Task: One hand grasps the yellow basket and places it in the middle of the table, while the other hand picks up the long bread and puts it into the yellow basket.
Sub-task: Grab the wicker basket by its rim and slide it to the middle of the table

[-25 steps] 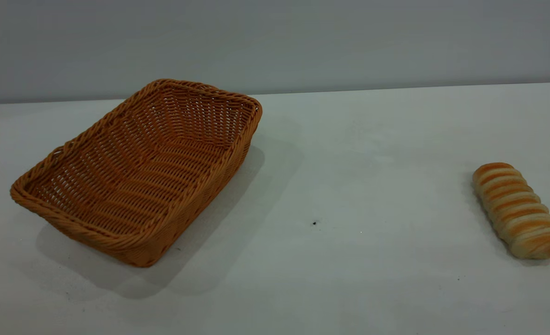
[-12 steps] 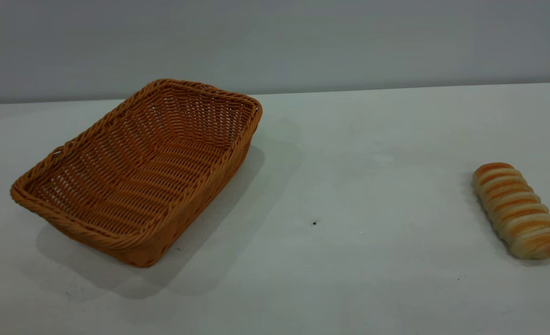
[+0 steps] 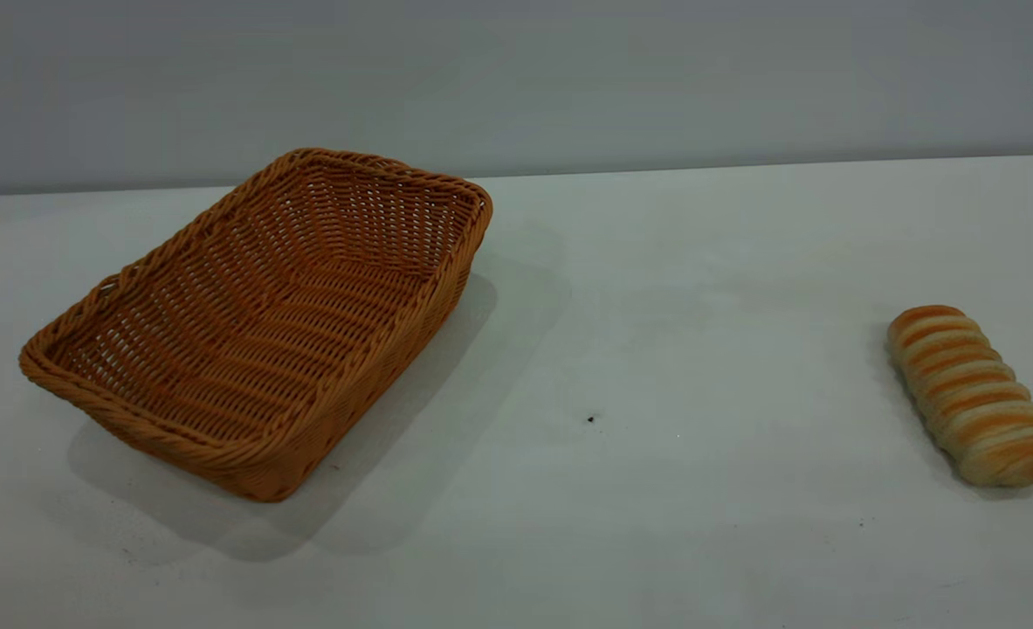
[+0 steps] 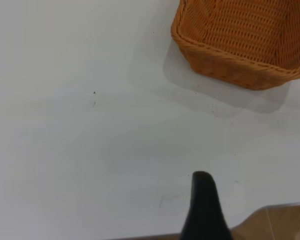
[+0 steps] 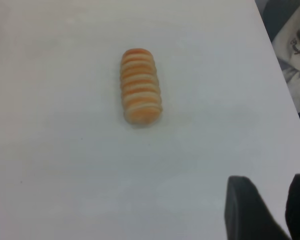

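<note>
The yellow basket (image 3: 263, 319) is a large orange-tan wicker basket standing empty on the left of the white table (image 3: 656, 332). One of its corners shows in the left wrist view (image 4: 240, 45). The long bread (image 3: 970, 393) lies ridged side up near the table's right edge, and it also shows in the right wrist view (image 5: 140, 86). My left gripper (image 4: 204, 202) shows only as a black part over bare table, well short of the basket. My right gripper (image 5: 270, 192) is open and empty, some way from the bread. Neither gripper shows in the exterior view.
The table's side edge (image 5: 277, 65) runs close beside the bread, with clutter beyond it. A wooden surface (image 4: 275, 222) shows past the table's edge near my left gripper. A small dark speck (image 3: 590, 419) marks the tabletop between basket and bread.
</note>
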